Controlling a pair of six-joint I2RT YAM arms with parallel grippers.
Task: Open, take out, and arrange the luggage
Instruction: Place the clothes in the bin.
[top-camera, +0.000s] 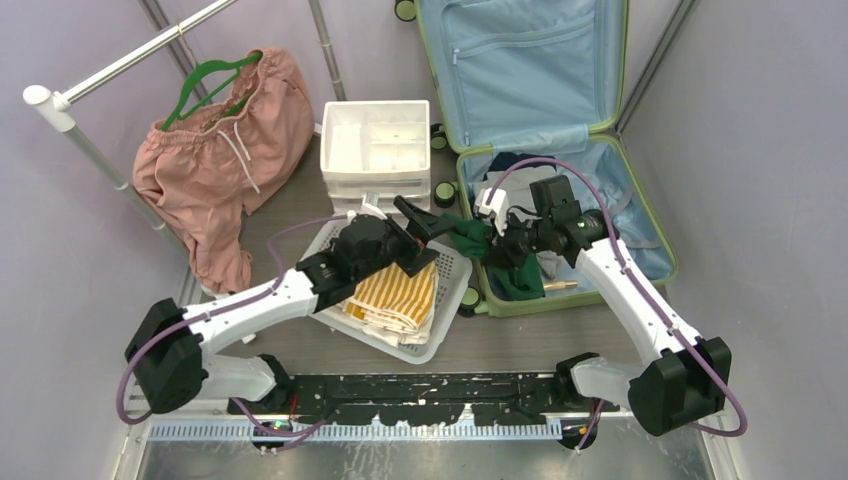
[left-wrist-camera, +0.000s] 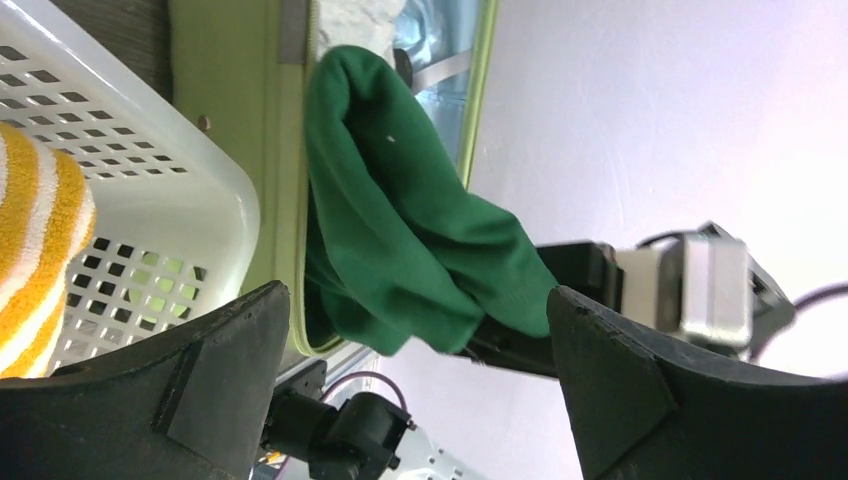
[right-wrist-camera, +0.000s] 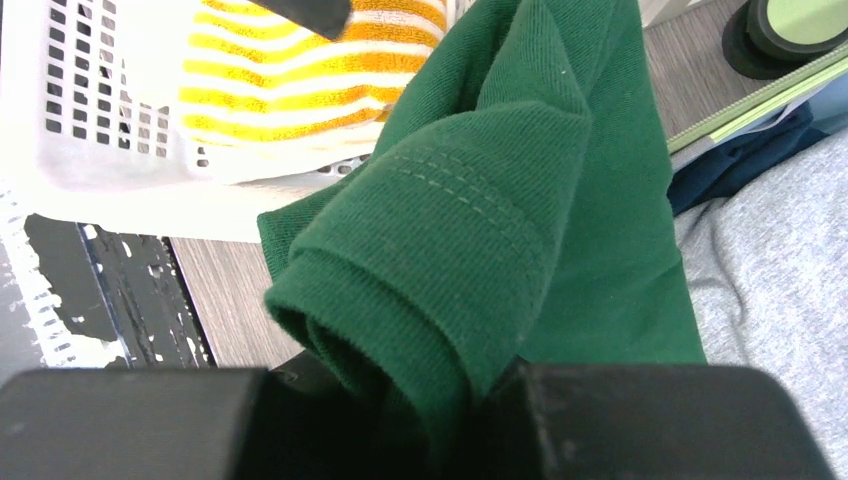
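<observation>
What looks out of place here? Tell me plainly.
The green garment is bunched up and hangs over the luggage rim, half out toward the white basket, pinched in the right jaws. The pink garment hangs crumpled and lopsided.

walls (top-camera: 745, 120): plain pale lilac, beyond and on both sides of my hands | table (top-camera: 520, 340): grey wood-grain beneath them | clothes rail (top-camera: 130, 58): white metal, far left of my left hand (top-camera: 432, 240), with pink shorts (top-camera: 220, 150) on a green hanger (top-camera: 205, 85) | drawer unit (top-camera: 375, 150): white, just beyond that hand | light: soft, even
</observation>
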